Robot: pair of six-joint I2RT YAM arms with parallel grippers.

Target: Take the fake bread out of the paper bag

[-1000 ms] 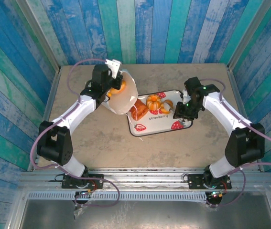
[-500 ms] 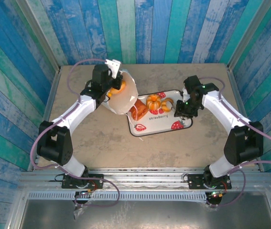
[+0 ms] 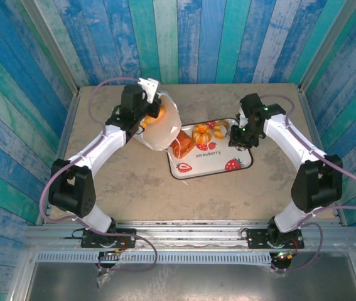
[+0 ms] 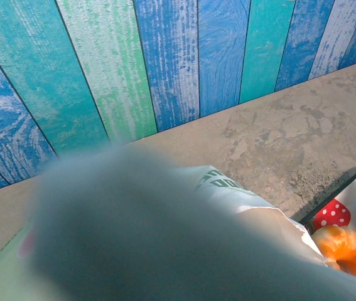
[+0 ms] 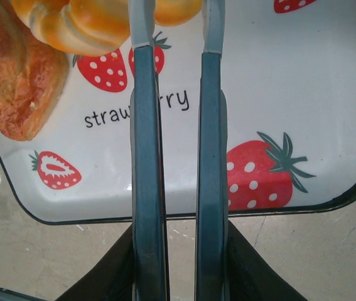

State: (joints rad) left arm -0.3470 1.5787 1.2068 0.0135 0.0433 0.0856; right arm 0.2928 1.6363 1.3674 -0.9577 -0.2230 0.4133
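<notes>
— State of the fake bread (image 3: 201,133)?
— Several pieces lie on the strawberry-print tray (image 3: 243,164); one orange bun (image 3: 154,114) sits in the mouth of the paper bag (image 3: 163,132), which is tilted toward the tray.
— And the left gripper (image 3: 145,89)?
— Pressed together on the bag's upper rim; advise a steady tilt so the bun can be reached.
— The right gripper (image 3: 233,135)?
— Over the tray; jaws narrowed to a slim gap at a golden roll (image 5: 83,25); whether it pinches the roll, I cannot tell; it should lift clear of the tray before approaching the bag.

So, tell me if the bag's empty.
Not empty. From above, an orange bread shows inside the open bag. Whether more lies under it, cannot tell.
</notes>
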